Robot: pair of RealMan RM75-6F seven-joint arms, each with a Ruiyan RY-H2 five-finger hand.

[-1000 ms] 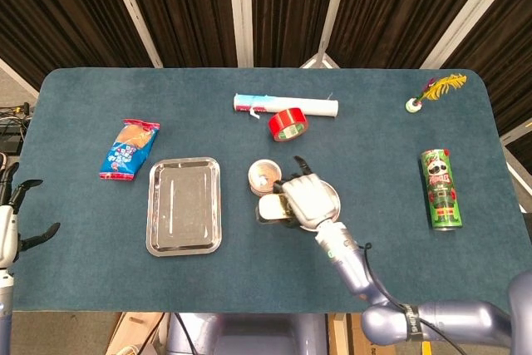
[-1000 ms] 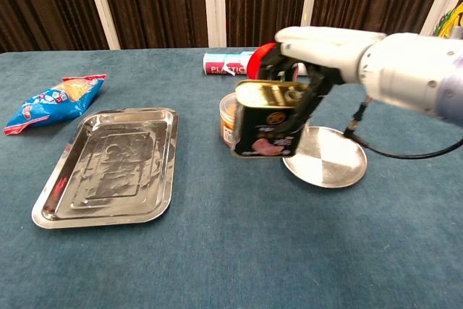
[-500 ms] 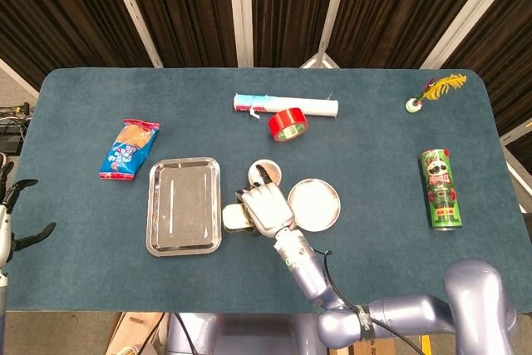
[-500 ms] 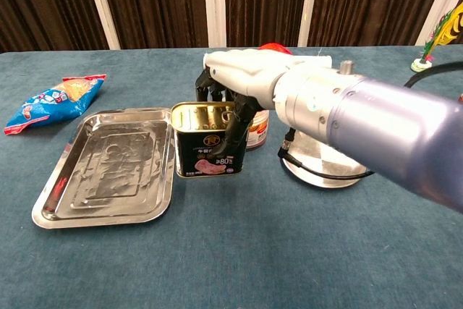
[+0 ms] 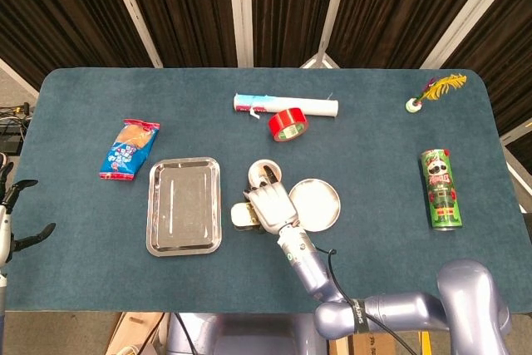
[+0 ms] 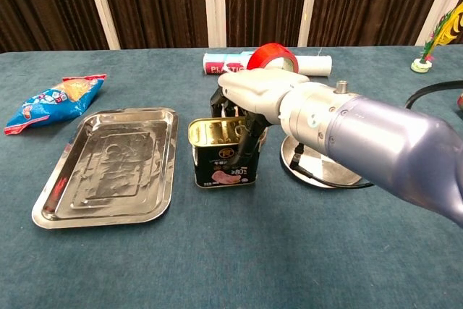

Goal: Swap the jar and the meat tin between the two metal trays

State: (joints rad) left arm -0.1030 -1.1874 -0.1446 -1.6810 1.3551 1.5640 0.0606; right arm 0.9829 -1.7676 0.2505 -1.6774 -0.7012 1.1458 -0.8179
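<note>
My right hand [image 6: 249, 95] grips the meat tin [image 6: 223, 153] from the side, fingers [image 6: 255, 133] curled around it. The tin stands upright on the table [image 6: 239, 251], in the gap between the two trays, not on either one. In the head view the same hand [image 5: 268, 204] covers only the right part of the tin [image 5: 241, 215].

The rectangular metal tray [image 6: 108, 166] lies just left of the tin, nothing on it. The round metal tray [image 6: 325, 171] sits right of the tin, partly hidden behind my forearm in the chest view; seen from the head view [image 5: 314, 204], nothing lies on it.

The jar [image 5: 265, 175] is on the table just behind my hand, beside the round tray, mostly blocked in the chest view.

My left hand [image 5: 10, 220] hangs at the far left edge off the table, fingers spread, holding nothing.

Also on the table: snack packet [image 5: 129, 149], red tape roll [image 5: 288, 123], white tube [image 5: 287, 105], green chip can [image 5: 440, 188], feathered shuttlecock [image 5: 434, 91].
</note>
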